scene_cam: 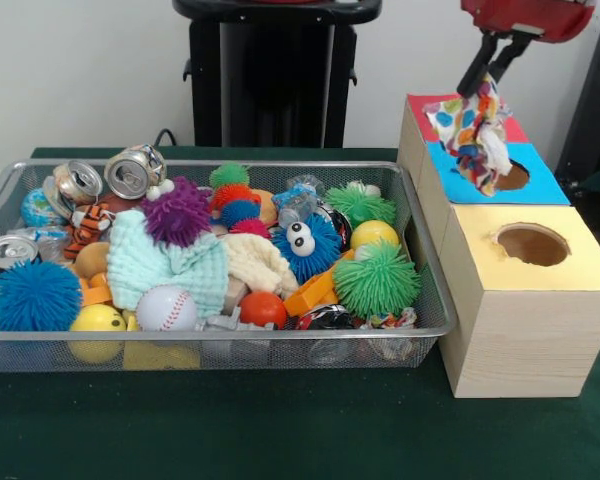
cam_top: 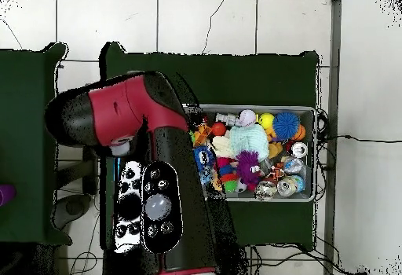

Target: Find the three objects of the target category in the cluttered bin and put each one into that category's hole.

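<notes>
I read this as partway through a delivery: one cloth item is at the box and the bin (scene_cam: 0,200) is crowded with more to sort. Starting at the left of the front view, the mesh bin sits on the green surface (scene_cam: 280,430), packed with crushed cans (scene_cam: 135,170), spiky rubber balls, a baseball (scene_cam: 166,308) and soft toys. Inside it, around the bin's centre, I see a mint knitted cloth (scene_cam: 165,265) and, just at its 3 o'clock, a cream cloth (scene_cam: 260,265); I judge these to be the remaining two targets, though I cannot be sure of the category.

Moving right, the wooden box (scene_cam: 510,330) stands just beside the bin, with a yellow-topped hole (scene_cam: 532,244) nearest the camera and a blue-topped hole (scene_cam: 513,178) behind it.

At the upper right, the claw (scene_cam: 493,62) is pinched closed on the top of a polka-dot cloth (scene_cam: 475,130), which hangs straight down at the claw's 6 o'clock, its lower end over the blue hole's left rim. Whether it already dips inside I cannot tell. The overhead view hides the claw under the arm (cam_top: 149,130).
</notes>
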### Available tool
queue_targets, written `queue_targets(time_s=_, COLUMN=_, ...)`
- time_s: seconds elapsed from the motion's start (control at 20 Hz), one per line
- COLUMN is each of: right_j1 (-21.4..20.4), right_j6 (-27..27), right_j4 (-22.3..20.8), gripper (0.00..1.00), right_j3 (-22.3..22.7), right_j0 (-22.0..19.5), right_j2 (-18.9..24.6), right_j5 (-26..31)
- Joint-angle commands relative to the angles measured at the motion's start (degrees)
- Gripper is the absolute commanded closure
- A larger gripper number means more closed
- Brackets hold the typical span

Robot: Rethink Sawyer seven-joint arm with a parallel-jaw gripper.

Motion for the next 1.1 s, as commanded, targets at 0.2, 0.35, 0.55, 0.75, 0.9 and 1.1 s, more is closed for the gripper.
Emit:
queue_targets(time_s=0.2, right_j1=8.0, right_j6=19.1, right_j4=2.4, gripper=1.0, right_j3=-5.0, right_j0=2.1, right_j2=-2.1, right_j5=1.7)
queue_targets(time_s=0.35, right_j1=8.9, right_j6=20.0, right_j4=2.7, gripper=1.0, right_j3=-5.0, right_j0=2.8, right_j2=-2.8, right_j5=0.0)
queue_targets(time_s=0.55, right_j1=10.5, right_j6=21.3, right_j4=2.4, gripper=1.0, right_j3=-7.1, right_j0=4.6, right_j2=-3.8, right_j5=0.9)
queue_targets(time_s=0.75, right_j1=12.2, right_j6=21.0, right_j4=2.4, gripper=1.0, right_j3=-11.8, right_j0=5.5, right_j2=-4.6, right_j5=4.1)
queue_targets(time_s=0.9, right_j1=13.4, right_j6=19.7, right_j4=2.9, gripper=1.0, right_j3=-14.3, right_j0=5.2, right_j2=-5.0, right_j5=5.5)
queue_targets(time_s=1.1, right_j1=15.7, right_j6=20.9, right_j4=3.2, gripper=1.0, right_j3=-16.1, right_j0=5.8, right_j2=-5.4, right_j5=3.8)
